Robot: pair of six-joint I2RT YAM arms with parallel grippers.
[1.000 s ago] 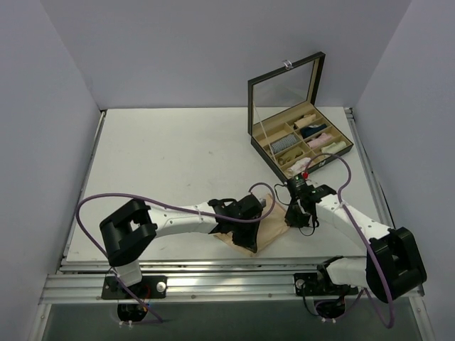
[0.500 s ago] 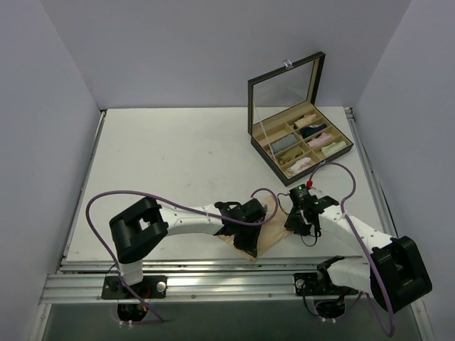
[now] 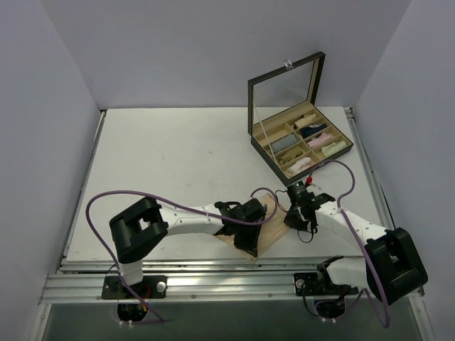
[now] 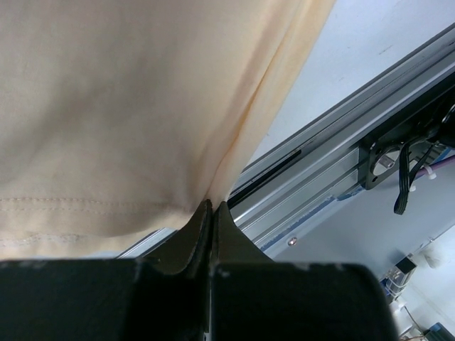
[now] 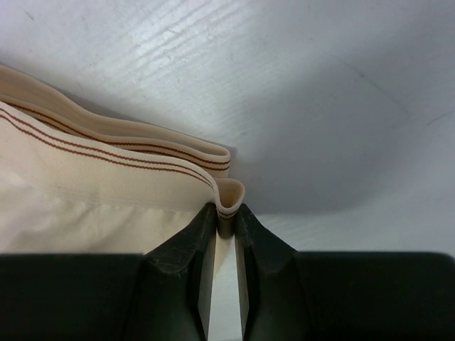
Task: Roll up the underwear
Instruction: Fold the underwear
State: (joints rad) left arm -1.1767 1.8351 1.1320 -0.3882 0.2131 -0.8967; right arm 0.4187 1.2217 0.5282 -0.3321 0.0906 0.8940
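Honestly, the underwear [image 3: 267, 229] lies along 8-to-2 o'clock at the table's [image 3: 178, 153] near edge, left end effector [image 4: 212, 208] pinching its 8 o'clock hem [image 4: 85, 207], right end effector [image 5: 225, 214] pinching the 2 o'clock waistband [image 5: 114, 155].

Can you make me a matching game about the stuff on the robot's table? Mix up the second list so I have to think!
Things:
1. underwear
2. box
3. table
4. right gripper

Clues:
A. lid standing open
B. white
C. pinching a striped waistband
D. pale peach cloth

Pairs: 1-D, 2-A, 3-B, 4-C.
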